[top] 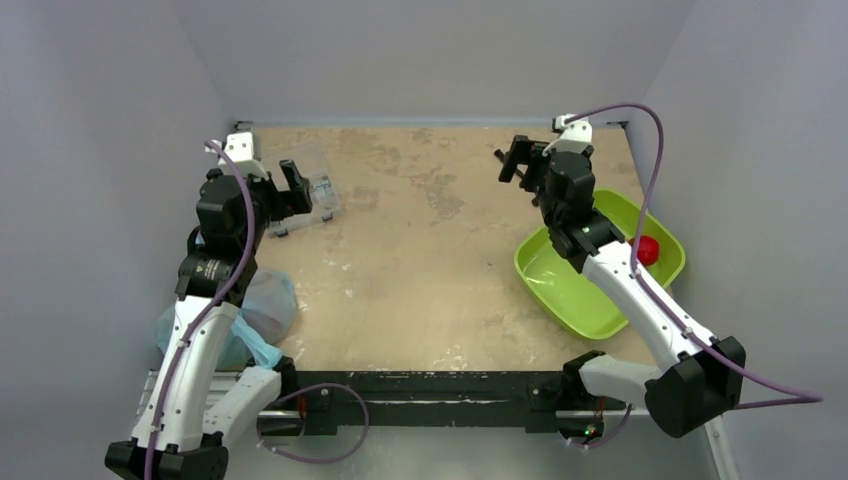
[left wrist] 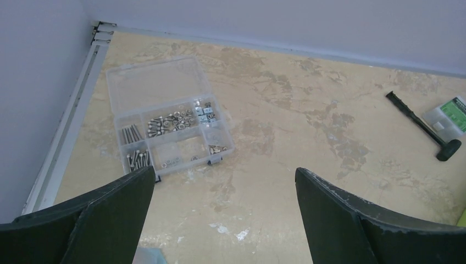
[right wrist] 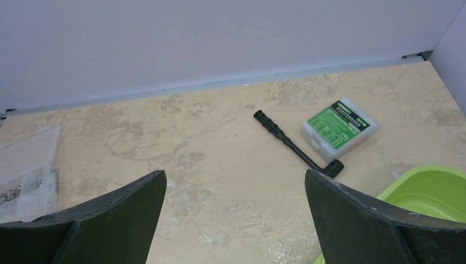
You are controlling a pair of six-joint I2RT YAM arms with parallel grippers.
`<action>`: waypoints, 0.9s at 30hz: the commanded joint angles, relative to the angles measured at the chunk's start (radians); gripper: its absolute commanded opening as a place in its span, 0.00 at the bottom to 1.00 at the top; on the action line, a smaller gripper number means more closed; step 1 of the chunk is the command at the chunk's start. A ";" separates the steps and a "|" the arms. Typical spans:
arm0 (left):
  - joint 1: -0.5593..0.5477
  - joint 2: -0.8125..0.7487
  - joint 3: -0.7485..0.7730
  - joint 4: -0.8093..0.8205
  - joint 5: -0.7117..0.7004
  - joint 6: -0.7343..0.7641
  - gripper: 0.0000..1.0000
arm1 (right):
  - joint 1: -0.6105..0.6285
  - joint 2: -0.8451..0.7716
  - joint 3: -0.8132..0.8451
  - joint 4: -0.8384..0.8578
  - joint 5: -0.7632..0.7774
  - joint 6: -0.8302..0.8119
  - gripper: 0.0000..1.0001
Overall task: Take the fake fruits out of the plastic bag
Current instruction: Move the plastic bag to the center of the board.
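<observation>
While plastic bag lies bunched, left jaws and right jaws gape empty.

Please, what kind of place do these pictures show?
Probably a robot test cell in a lab, not a home: plain walls box in a worn table, two arms are bolted at its near edge, and a clear box of screws and a lime-green tray lie on it.
</observation>
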 commanded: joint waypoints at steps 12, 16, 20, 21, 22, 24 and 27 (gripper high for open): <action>-0.071 -0.047 0.038 -0.092 -0.193 0.011 1.00 | 0.009 0.024 -0.076 0.214 -0.442 0.377 0.99; -0.071 -0.063 0.039 -0.092 -0.196 0.033 1.00 | 0.047 0.105 -0.135 0.408 -0.668 0.463 0.99; -0.071 -0.098 0.046 -0.099 -0.192 0.033 1.00 | 0.186 0.239 -0.103 0.513 -0.668 0.502 0.99; -0.072 -0.113 0.047 -0.099 -0.188 0.033 1.00 | 0.223 0.277 -0.084 0.529 -0.666 0.502 0.99; -0.071 -0.127 0.047 -0.097 -0.181 0.035 1.00 | 0.262 0.315 -0.065 0.550 -0.667 0.501 0.99; -0.071 -0.153 0.049 -0.098 -0.173 0.039 1.00 | 0.337 0.389 -0.018 0.583 -0.672 0.497 0.99; -0.071 -0.177 0.046 -0.095 -0.171 0.040 1.00 | 0.435 0.502 0.069 0.613 -0.694 0.492 0.99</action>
